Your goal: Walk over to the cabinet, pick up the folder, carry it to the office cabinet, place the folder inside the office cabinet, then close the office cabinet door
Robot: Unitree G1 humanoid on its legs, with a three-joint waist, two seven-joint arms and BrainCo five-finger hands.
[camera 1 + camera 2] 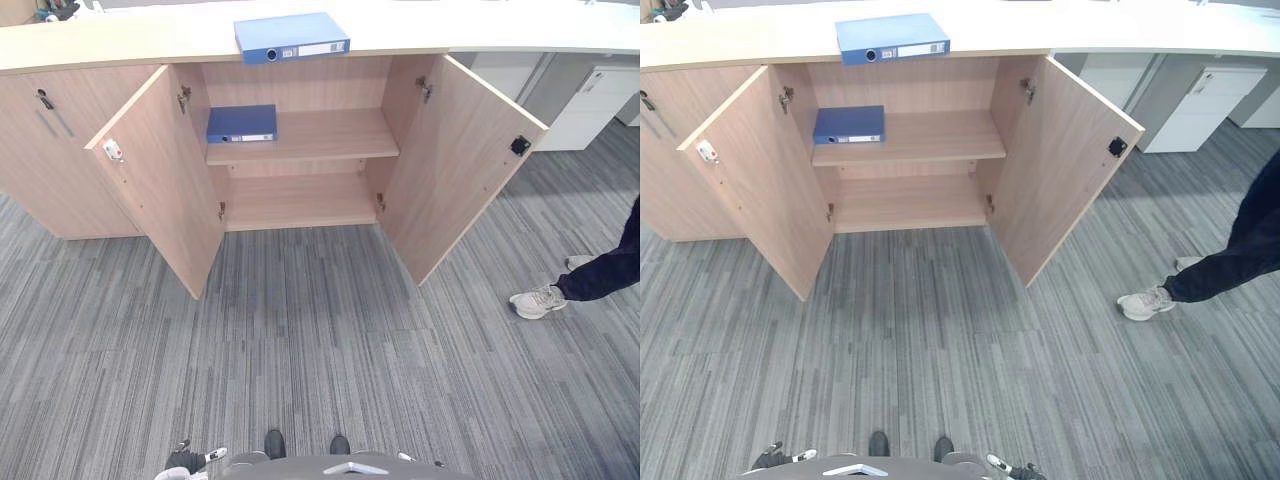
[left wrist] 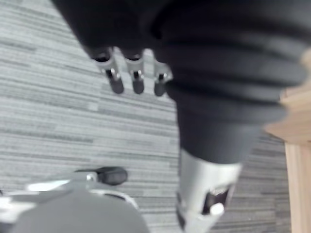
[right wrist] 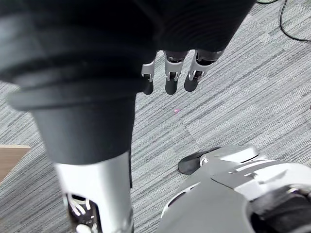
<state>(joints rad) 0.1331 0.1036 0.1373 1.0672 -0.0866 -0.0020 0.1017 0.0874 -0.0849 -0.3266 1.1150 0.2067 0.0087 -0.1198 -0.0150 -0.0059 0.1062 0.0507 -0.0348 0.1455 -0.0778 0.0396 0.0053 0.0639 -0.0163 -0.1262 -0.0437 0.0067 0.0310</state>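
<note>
Low at the robot's sides, the left hand [image 2: 137, 77] and right hand [image 3: 172, 73] hang over the grey striped carpet [image 1: 320, 350], fingers loose and slightly apart, holding nothing. Ahead, well apart from both hands, stands the wooden cabinet [image 1: 310, 88] with its left door [image 1: 160, 175] and right door [image 1: 460, 165] swung wide open. On the pale surface [image 1: 120, 40] above it lies the light blue folder [image 1: 291, 37], flat, near the front edge, spine toward the robot. A darker blue folder [image 1: 242, 124] lies flat at the left end of the upper shelf [image 1: 330, 135]. A person's leg and pale shoe [image 1: 538, 300] show at the right, and a white drawer unit [image 1: 590, 105] stands beyond the right door.
</note>
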